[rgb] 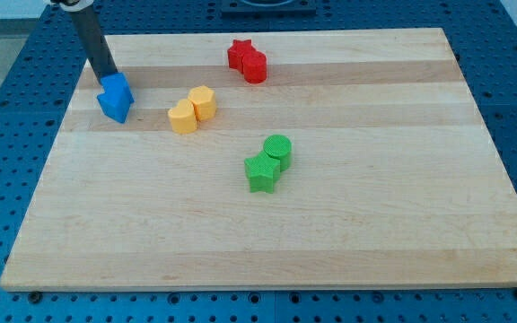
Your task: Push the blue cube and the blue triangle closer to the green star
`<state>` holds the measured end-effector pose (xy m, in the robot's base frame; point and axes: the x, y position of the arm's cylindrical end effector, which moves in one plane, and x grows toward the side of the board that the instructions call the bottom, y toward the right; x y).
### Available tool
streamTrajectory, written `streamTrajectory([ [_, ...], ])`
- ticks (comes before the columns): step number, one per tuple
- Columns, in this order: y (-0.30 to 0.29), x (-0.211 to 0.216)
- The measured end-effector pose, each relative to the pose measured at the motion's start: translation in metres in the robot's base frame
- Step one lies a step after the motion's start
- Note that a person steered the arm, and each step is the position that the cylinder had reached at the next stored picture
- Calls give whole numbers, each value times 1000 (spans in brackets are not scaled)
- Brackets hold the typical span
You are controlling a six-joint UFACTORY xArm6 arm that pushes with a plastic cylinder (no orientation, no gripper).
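Observation:
The blue cube [118, 87] and the blue triangle [113, 109] sit touching each other near the board's upper left. My tip [107, 75] is at the cube's upper-left edge, touching or nearly touching it. The green star [261, 170] lies near the board's middle, well to the right and below the blue blocks, with a green cylinder [278, 149] touching it at its upper right.
A yellow heart-like block [183, 117] and a yellow hexagonal block [203, 101] lie between the blue blocks and the green star. A red star [239, 53] and a red cylinder [255, 66] sit near the top. The wooden board [375, 224] rests on a blue perforated table.

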<state>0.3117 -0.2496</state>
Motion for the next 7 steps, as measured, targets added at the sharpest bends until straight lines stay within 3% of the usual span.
streamTrajectory([
  [5, 42, 120],
  [7, 86, 136],
])
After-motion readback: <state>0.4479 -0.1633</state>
